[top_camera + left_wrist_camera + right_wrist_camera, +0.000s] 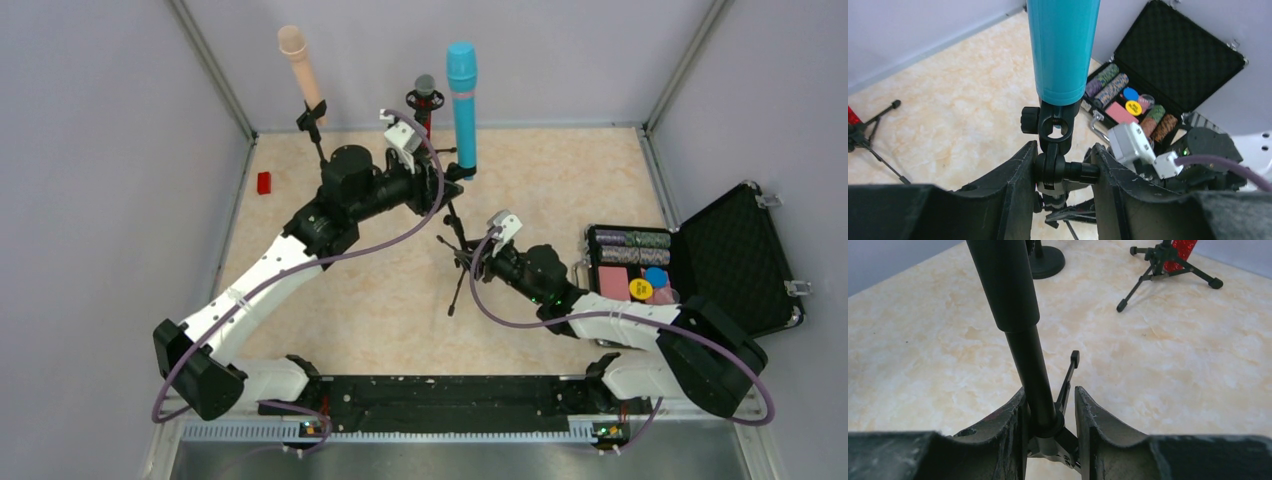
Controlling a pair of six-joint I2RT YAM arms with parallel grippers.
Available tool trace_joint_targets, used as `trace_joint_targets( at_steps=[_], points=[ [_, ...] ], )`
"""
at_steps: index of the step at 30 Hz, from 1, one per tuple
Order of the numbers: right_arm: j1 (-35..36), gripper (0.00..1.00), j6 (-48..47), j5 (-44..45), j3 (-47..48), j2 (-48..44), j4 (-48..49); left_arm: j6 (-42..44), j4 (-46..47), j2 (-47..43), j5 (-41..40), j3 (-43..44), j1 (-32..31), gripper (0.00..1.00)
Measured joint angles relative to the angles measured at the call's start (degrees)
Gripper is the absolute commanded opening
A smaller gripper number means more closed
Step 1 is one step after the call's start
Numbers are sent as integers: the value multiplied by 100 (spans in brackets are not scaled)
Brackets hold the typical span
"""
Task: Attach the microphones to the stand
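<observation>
The light-blue microphone (462, 100) stands upright in the black clip (1054, 125) of a tripod stand (458, 255). My left gripper (445, 186) is shut on the clip's swivel joint (1068, 170), just under the blue microphone (1063, 50). My right gripper (482, 262) is shut low on the same stand's pole (1015, 305), at the hub (1050, 427) where the legs meet. The peach microphone (293, 58) sits in a clip on a round-base stand at the back left. The red microphone (425, 95) with a grey mesh head sits on a small tripod at the back; its red body (1180, 247) shows in the right wrist view.
An open black case (745, 255) with poker chips lies at the right, close to my right arm; it also shows in the left wrist view (1178, 55). A small red block (264, 183) lies at the left wall. A round stand base (1048, 260) is behind the pole.
</observation>
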Motion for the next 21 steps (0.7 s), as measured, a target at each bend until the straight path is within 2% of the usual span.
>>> trace_joint_targets(
  at_steps=[9,21],
  points=[
    [0,0,-31,111,0,11,-326,42,-179,0,-404,269,-120,0],
    [26,0,-33,-28,-118,120,-7,715,538,-310,664,-271,-125,0]
  ],
)
